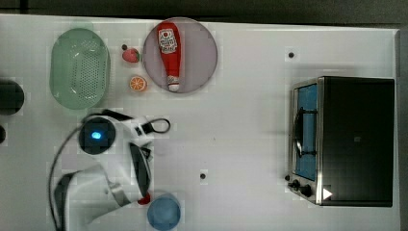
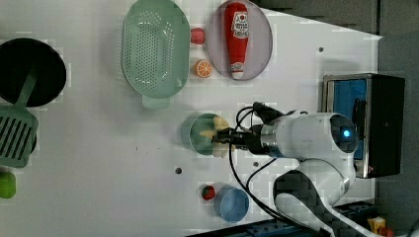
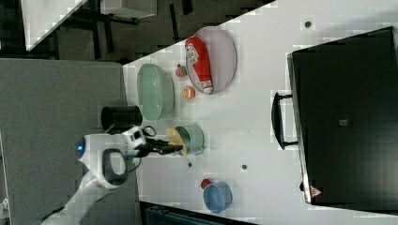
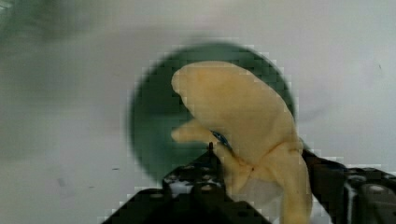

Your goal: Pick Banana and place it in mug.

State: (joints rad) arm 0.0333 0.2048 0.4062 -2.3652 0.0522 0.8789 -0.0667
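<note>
- I see my black two-fingered gripper poised over the small sage-green round mug, its fingers parted partway with the pale-yellow curved toy banana between them; I cannot tell whether they grip it or have let go.
- The banana lies across the mug's dark-green mouth just ahead of the fingertips, jutting past the rim.
- In the left view, a blue round cup and a red strawberry sit below the gripper; a pale-green perforated colander and an orange slice lie above it.
- The surface is a white table; a black toaster oven stands well apart.
</note>
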